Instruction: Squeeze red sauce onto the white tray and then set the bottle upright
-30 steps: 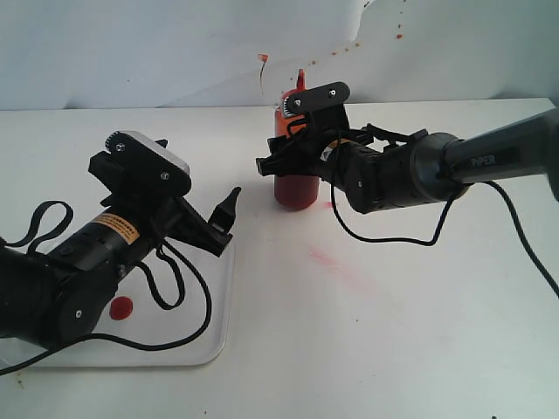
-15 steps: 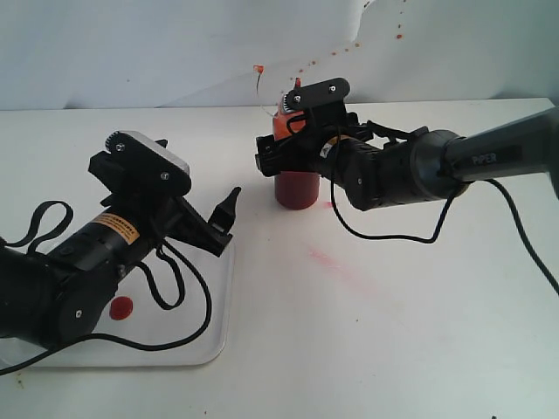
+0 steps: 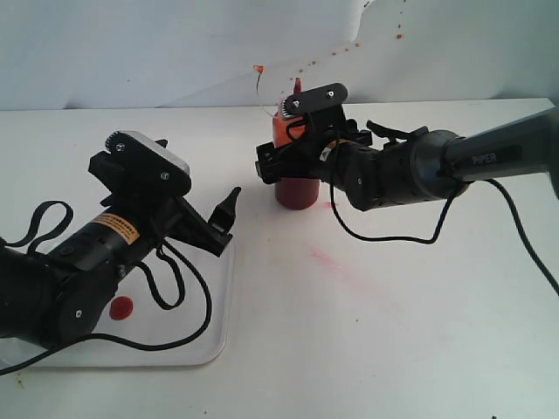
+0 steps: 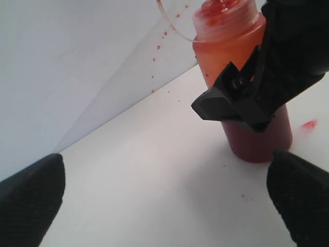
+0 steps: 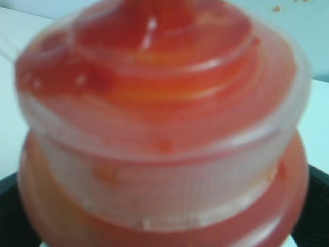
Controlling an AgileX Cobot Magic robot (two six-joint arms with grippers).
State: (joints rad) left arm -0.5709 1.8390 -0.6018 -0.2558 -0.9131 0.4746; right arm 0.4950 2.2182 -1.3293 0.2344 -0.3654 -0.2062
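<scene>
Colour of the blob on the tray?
Dark red, glossy: the red sauce on the white tray. Shows best in the exterior view.

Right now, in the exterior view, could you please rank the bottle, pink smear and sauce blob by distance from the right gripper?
1. bottle, flanked by the right gripper.
2. pink smear, on the table nearby.
3. red sauce blob, on the white tray, far left.

The white table (image 3: pixel 419 332) carries the white tray (image 3: pixel 188 349), the upright bottle (image 3: pixel 297 194) and a pinkish smear (image 3: pixel 336 264).
</scene>
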